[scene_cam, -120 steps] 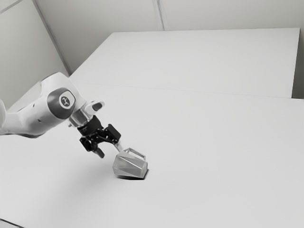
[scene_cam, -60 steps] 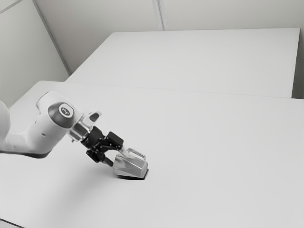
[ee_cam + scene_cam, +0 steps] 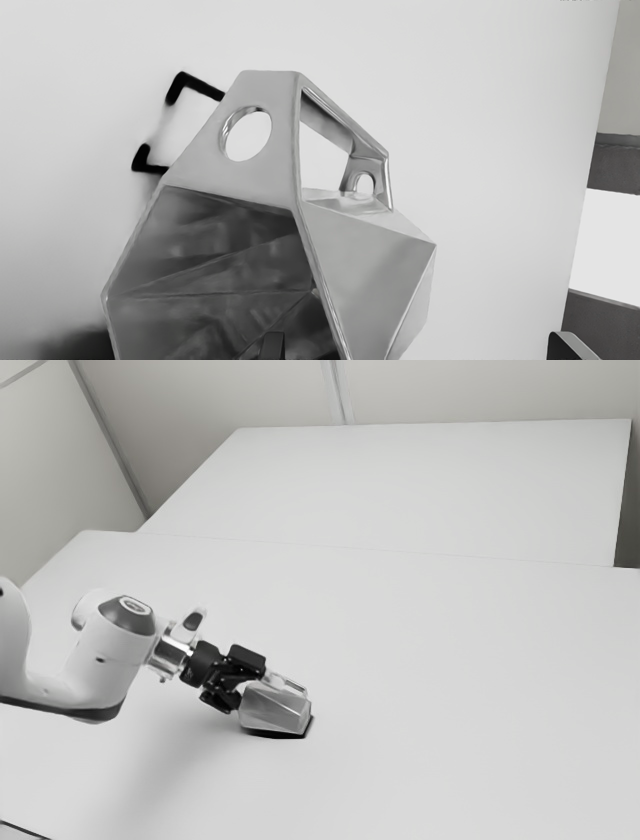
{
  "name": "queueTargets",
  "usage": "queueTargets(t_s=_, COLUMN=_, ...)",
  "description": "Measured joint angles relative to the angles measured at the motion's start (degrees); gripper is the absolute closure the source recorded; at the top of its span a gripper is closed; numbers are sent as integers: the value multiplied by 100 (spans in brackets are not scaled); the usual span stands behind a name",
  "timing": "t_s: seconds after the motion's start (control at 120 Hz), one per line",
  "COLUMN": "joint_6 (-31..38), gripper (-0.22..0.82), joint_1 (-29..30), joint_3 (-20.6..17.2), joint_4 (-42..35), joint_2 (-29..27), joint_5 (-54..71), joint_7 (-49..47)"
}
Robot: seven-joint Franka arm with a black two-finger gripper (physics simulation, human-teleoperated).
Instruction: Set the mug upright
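Claw (image 3: 255, 693) open, at the mug (image 3: 278, 709). Exterior view first: arm (image 3: 110, 660) comes in from the exterior view's left, reaching low over the surface (image 3: 430, 680) and slanting down toward the exterior view's right. Mug is grey, faceted, lying on its side on the surface, not upright. Handle (image 3: 290, 682) is on the upper part of the body, and one finger of my claw reaches in close by it; the lower finger is at the end of the mug nearest me. Can't tell from here whether either one touches. Dark shadow (image 3: 290, 735) along the mug's underside. Pale wall (image 3: 200, 420) behind.

Wrist view: my claw (image 3: 417, 345) has its fingers (image 3: 272, 345) wide apart — no grip on anything. One fingertip shows against the mug's dark mouth (image 3: 225, 265), the other is out past the body's outer side, so part of the mug's side sits between them. Contact unclear, and so is how deep the first tip goes. Mouth faces my camera, angular rim around it. Handle is an angular loop with a round hole (image 3: 247, 135) through its near part. Black angular shadow marks (image 3: 182, 82) on the surface beside it — broken outline, partly hidden behind the mug.
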Motion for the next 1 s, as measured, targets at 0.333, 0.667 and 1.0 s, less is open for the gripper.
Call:
queueTargets(t_s=0.333, joint_6=-96, gripper=60, joint_1=-26, joint_3=0, joint_4=-45, joint_2=-3, joint_5=-543, joint_7=759)
queueTargets(t_s=0.667, joint_6=27, gripper=75, joint_1=-110, joint_3=-11, joint_4=-18, joint_2=-60, joint_5=-587, joint_7=1203)
queueTargets(t_s=1.0, joint_6=-28, gripper=78, joint_1=-263, joint_3=-172, joint_4=741, joint_2=-266, joint_5=226, joint_7=1195)
